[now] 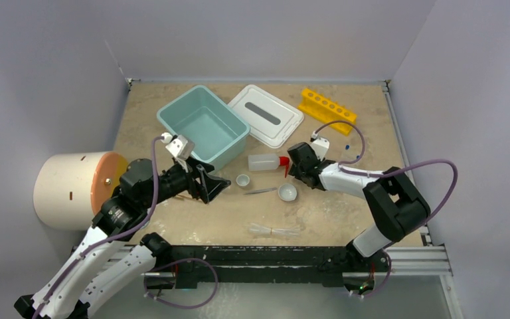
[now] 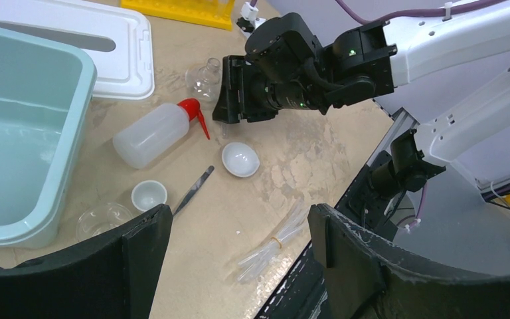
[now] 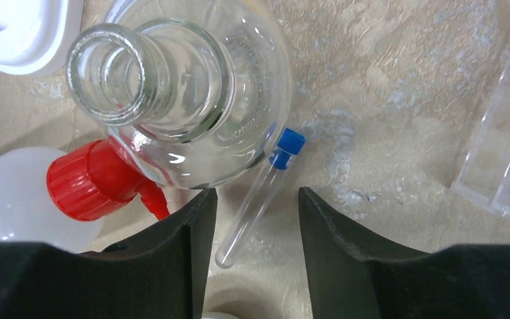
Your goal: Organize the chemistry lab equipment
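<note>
The right gripper [image 3: 254, 197] is hovering spread astride a blue-capped clear tube [image 3: 260, 193] lying mid-table, tight beside the glass flask [image 3: 172, 100] and the squeeze bottle's red nozzle [image 3: 86, 189]. Coming down here is risking a finger knocking the flask, or the round tube rolling free. The left gripper [image 2: 239, 226] is hanging spread and empty near the teal tub [image 2: 86, 73].

Tub [image 1: 202, 126] back left on worktop [image 1: 319, 212], lid [image 1: 265, 114] to its right, rack [image 1: 327, 106] beyond. Squeeze bottle [image 1: 264, 161] before lid; left bowl [image 1: 242, 179], tweezers [image 1: 260, 191], right bowl [image 1: 287, 193] in a row nearer me. Capped tube [image 3: 259, 193] just beside flask [image 3: 172, 100], under my right jaws.
</note>
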Tool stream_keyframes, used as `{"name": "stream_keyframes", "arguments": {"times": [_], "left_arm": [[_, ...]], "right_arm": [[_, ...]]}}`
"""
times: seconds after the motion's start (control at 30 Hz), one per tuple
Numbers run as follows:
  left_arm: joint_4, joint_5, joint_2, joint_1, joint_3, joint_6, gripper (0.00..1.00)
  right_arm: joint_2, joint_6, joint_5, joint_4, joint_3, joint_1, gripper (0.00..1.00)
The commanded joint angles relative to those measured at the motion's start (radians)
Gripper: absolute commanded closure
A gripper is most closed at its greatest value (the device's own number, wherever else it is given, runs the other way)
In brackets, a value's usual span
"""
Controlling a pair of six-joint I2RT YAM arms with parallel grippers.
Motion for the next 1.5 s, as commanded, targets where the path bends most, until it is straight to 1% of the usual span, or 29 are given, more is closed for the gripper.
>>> {"name": "stream_keyframes", "arguments": {"times": [0.0,0.07,0.37,0.5,0.67,0.77,0.9,0.97,1.1,1.23,1.37,1.47], "left_arm": [[0.044,0.008,-0.009,0.007,0.001,0.019,0.23],[0.044,0.006,-0.012,0.007,0.001,0.019,0.23],[0.044,0.006,-0.016,0.008,0.001,0.019,0.23],[0.043,0.006,-0.017,0.007,0.001,0.019,0.23],[0.044,0.008,-0.017,0.008,0.002,0.019,0.23],[0.043,0.009,-0.013,0.009,0.001,0.019,0.23],[0.043,0.013,-0.006,0.010,0.002,0.018,0.23],[0.045,0.018,0.000,0.009,0.001,0.018,0.23],[0.049,0.031,0.016,0.009,0.001,0.014,0.23],[0.052,0.040,0.037,0.009,0.001,0.003,0.23],[0.065,0.066,0.058,0.008,-0.001,-0.018,0.23],[0.082,0.091,0.076,0.008,-0.006,-0.044,0.23]], "right_arm": [[0.042,0.060,0.047,-0.021,0.015,0.013,0.50],[0.042,0.061,0.054,-0.030,0.012,0.016,0.52],[0.012,0.048,0.056,-0.057,-0.012,0.021,0.69],[-0.005,0.034,0.053,-0.081,-0.020,0.022,0.79],[-0.085,0.020,0.052,-0.115,-0.037,0.021,0.90],[-0.148,0.021,0.069,-0.153,-0.035,0.021,0.92],[-0.250,0.010,0.071,-0.201,-0.018,0.021,0.93],[-0.312,-0.021,0.051,-0.201,-0.018,0.021,0.92],[-0.440,-0.140,-0.068,-0.126,-0.025,0.021,0.91],[-0.546,-0.252,-0.243,-0.030,-0.013,0.021,0.90],[-0.597,-0.299,-0.393,0.033,0.015,0.023,0.91],[-0.631,-0.288,-0.507,0.145,0.006,0.024,0.90]]}}
